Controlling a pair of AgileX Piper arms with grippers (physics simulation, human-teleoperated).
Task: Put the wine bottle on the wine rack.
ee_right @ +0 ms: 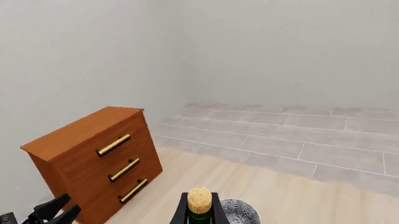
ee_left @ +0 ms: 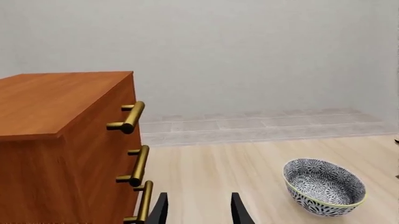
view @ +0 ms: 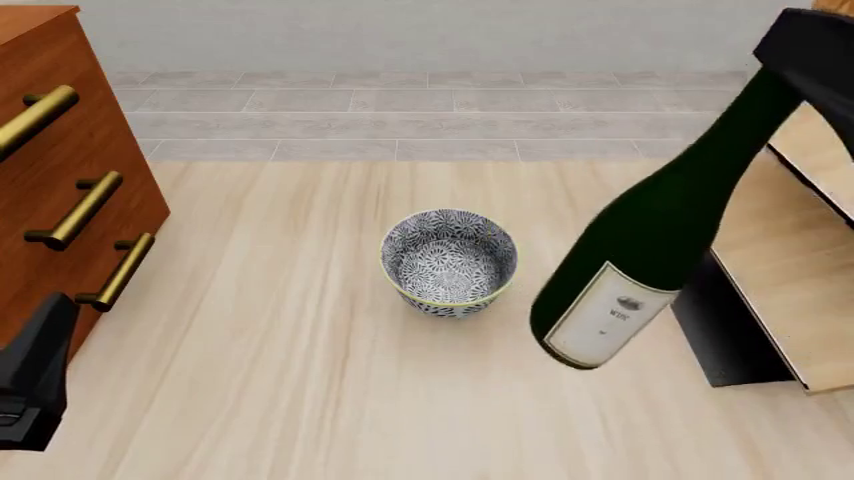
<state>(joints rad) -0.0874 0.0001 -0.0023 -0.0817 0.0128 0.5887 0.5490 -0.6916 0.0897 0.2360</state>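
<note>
Front view: right end effector [view: 811, 45] holds tilted wine bottle [view: 654, 230] beside wine rack [view: 787, 270].

On the pale wood table [view: 267, 380], a patterned bowl [view: 450, 261] sits mid-surface, the drawer cabinet [view: 54, 170] well left of it, the wine rack [view: 787, 290] standing right.
</note>
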